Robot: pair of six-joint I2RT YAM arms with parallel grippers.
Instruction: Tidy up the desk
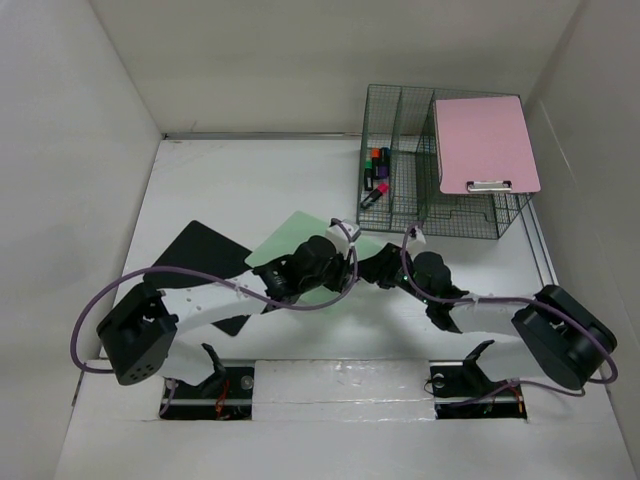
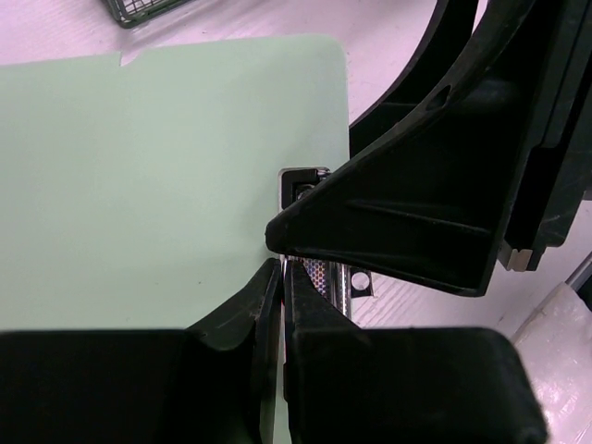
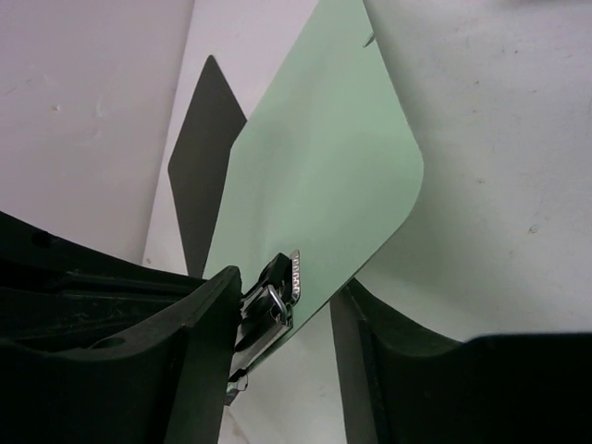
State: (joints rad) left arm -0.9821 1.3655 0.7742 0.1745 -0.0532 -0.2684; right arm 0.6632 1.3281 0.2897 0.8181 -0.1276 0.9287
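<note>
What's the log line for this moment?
left gripper: shut on green clipboard | right gripper: open astride its clip

Clipboard [image 1: 290, 238] at desk [image 1: 230, 180] ctr, flat sheet [image 1: 200, 255] to its left, rack [image 1: 400, 120] behind-right (markers [image 1: 375, 170] in it).

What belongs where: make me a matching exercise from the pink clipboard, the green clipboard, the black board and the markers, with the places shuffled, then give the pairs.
Things:
1 pink clipboard
2 green clipboard
3 black board
4 markers

Places:
A flat on the desk, far left
B low front-left bay of the wire rack
C edge pinched by the left gripper
D standing in the wire rack's right bay

Pairs: 1-D, 2-C, 3-A, 4-B
</note>
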